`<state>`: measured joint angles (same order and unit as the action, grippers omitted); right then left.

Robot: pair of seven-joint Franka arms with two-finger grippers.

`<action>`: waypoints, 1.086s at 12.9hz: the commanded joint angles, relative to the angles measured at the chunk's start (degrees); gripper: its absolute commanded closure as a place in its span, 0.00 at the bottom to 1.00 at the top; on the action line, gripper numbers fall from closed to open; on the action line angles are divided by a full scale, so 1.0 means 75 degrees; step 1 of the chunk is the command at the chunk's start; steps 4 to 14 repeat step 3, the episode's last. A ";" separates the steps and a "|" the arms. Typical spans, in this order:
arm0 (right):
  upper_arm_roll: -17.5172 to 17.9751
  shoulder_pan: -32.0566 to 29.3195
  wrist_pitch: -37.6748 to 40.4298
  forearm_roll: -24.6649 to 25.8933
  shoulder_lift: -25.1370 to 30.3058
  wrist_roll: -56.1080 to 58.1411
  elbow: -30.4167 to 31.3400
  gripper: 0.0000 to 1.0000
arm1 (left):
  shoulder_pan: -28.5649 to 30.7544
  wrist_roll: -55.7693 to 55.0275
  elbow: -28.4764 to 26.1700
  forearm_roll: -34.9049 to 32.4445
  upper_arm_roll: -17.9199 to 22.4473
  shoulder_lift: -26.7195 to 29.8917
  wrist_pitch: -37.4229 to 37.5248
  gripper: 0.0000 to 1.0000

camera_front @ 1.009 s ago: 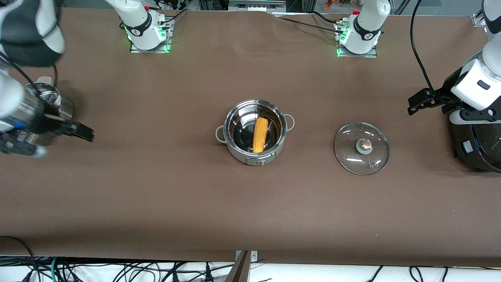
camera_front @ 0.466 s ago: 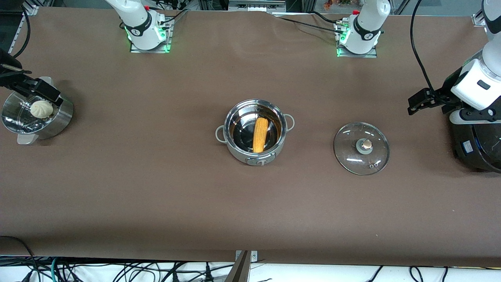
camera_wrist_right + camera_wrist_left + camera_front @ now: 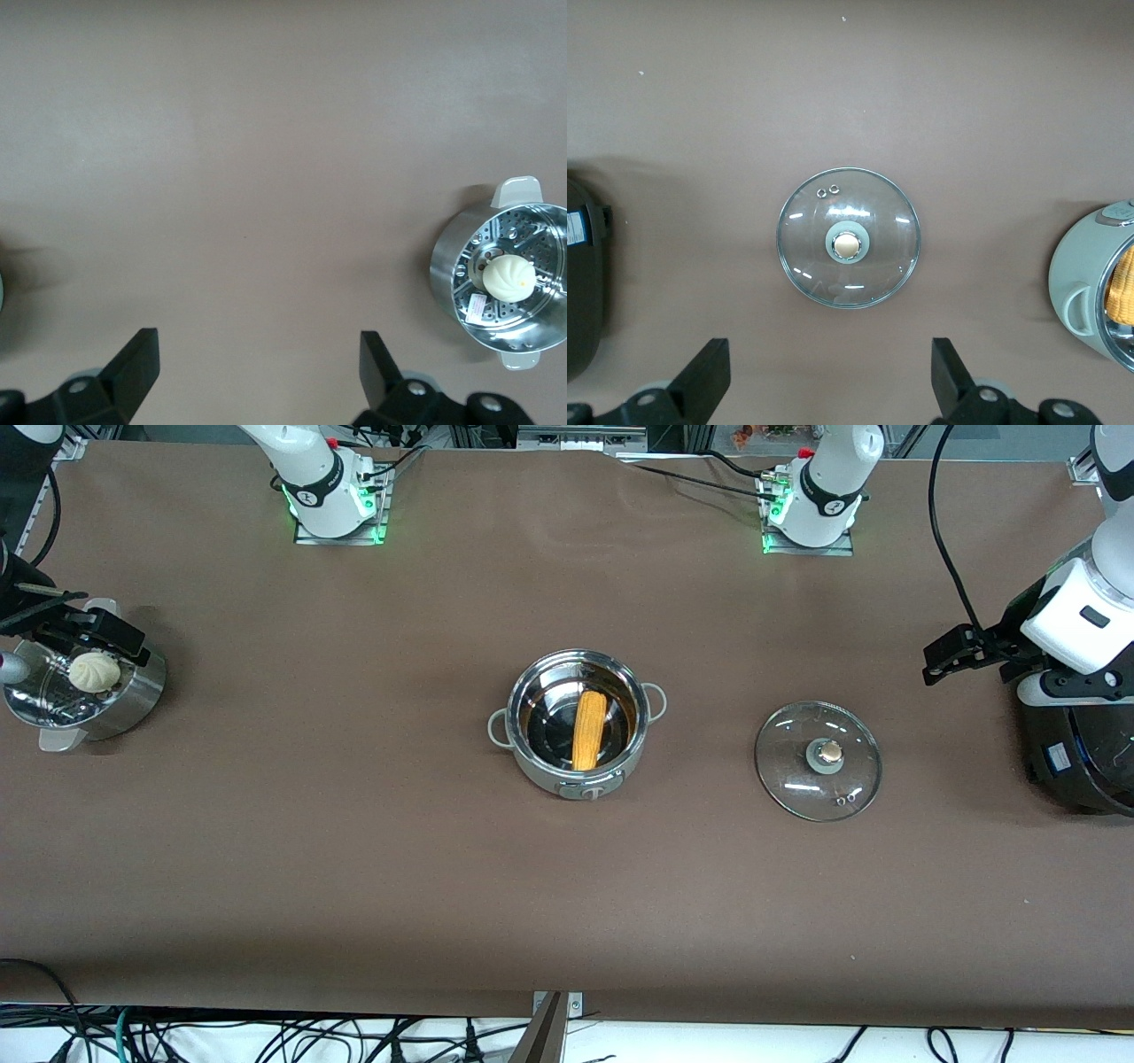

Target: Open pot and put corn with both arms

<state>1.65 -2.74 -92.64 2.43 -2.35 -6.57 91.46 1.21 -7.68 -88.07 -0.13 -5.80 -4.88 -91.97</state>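
While the left hand point(image 3: 941, 662) hangs at the frame's right edge with fingers spread wide and empty, the right hand point(image 3: 84, 633) has drawn up to the left edge over the steamer basket point(image 3: 133, 691), fingers likewise apart. The corn point(image 3: 589, 730) lies in the open pot point(image 3: 578, 723) at mid-worktop point(image 3: 354, 850), lid point(image 3: 818, 760) flat beside it

left gripper point(image 3: 941, 659): raised at its own table end, fingers spread wide, empty | right gripper point(image 3: 89, 633): raised at its end, fingers spread, empty
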 commanded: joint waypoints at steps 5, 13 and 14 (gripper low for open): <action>-0.0009 -0.0033 0.0329 -0.0160 -0.0332 0.0149 -0.0511 0.00 | -0.0045 0.0087 0.0188 0.0146 0.0059 -0.0018 0.0192 0.00; -0.0009 -0.0033 0.0329 -0.0160 -0.0332 0.0149 -0.0511 0.00 | -0.0045 0.0087 0.0188 0.0146 0.0059 -0.0018 0.0192 0.00; -0.0009 -0.0033 0.0329 -0.0160 -0.0332 0.0149 -0.0511 0.00 | -0.0045 0.0087 0.0188 0.0146 0.0059 -0.0018 0.0192 0.00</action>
